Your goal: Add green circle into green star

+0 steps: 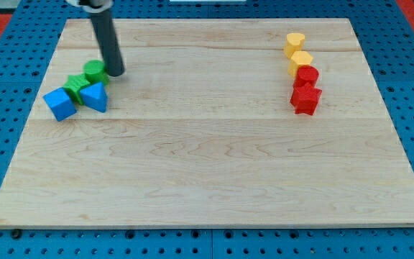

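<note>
The green circle point(93, 70) lies at the view's upper left on the wooden board point(207, 158). It touches the green star point(77, 84), which sits just below and left of it. My tip point(115, 73) stands right beside the green circle's right edge, touching or nearly touching it. The dark rod rises from there to the view's top.
A blue triangle point(94, 96) and a blue cube point(60, 103) sit against the green star's lower side. At the view's upper right, two yellow blocks point(295, 43) point(300, 62) and two red blocks point(307, 76) point(305, 98) form a column.
</note>
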